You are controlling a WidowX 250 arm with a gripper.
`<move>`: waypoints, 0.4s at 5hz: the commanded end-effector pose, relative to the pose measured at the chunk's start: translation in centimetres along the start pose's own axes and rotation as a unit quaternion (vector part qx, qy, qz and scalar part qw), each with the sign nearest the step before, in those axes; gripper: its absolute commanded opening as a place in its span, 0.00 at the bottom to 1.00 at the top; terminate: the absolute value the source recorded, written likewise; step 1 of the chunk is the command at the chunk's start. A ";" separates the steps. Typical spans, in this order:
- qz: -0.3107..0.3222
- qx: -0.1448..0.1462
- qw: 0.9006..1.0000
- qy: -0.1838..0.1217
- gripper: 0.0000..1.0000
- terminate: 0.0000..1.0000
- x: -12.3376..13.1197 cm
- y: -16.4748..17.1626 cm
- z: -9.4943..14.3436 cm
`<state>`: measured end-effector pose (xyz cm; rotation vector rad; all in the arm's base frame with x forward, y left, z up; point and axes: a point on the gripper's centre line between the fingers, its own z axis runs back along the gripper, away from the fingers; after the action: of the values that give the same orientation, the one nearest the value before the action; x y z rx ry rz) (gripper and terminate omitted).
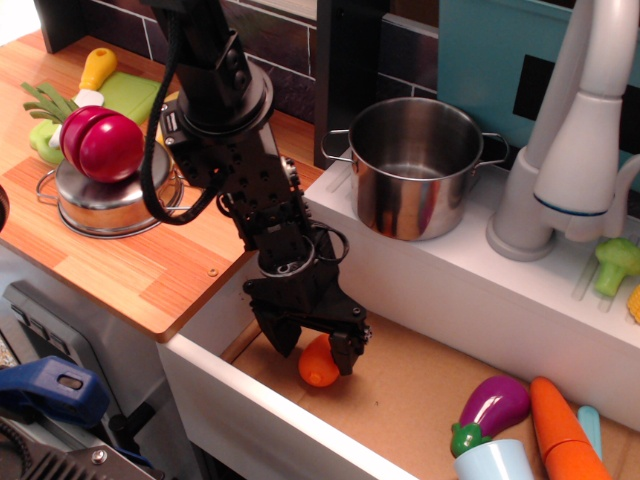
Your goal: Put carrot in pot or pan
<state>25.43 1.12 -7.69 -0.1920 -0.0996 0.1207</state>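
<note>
down in the sink basin, hard by its near-left wall, open floor to the right up to the eggplant. reaching down steeply, gripper spread around the carrot. pot up on the ledge behind.

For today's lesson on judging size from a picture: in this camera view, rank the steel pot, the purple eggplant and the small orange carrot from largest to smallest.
1. Steel pot, clearly the largest.
2. Purple eggplant.
3. Small orange carrot, partly hidden by the gripper fingers.

The eggplant is nearer the camera, but the order looks safe.
</note>
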 end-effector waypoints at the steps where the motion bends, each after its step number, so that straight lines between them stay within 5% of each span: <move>1: -0.017 0.017 0.999 -0.023 1.00 0.00 0.6 -0.4 -0.2; 2: -0.011 0.012 0.999 -0.028 0.00 0.00 0.3 -1.0 -0.8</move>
<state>25.63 -0.68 -8.92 -0.1496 -0.1574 0.1217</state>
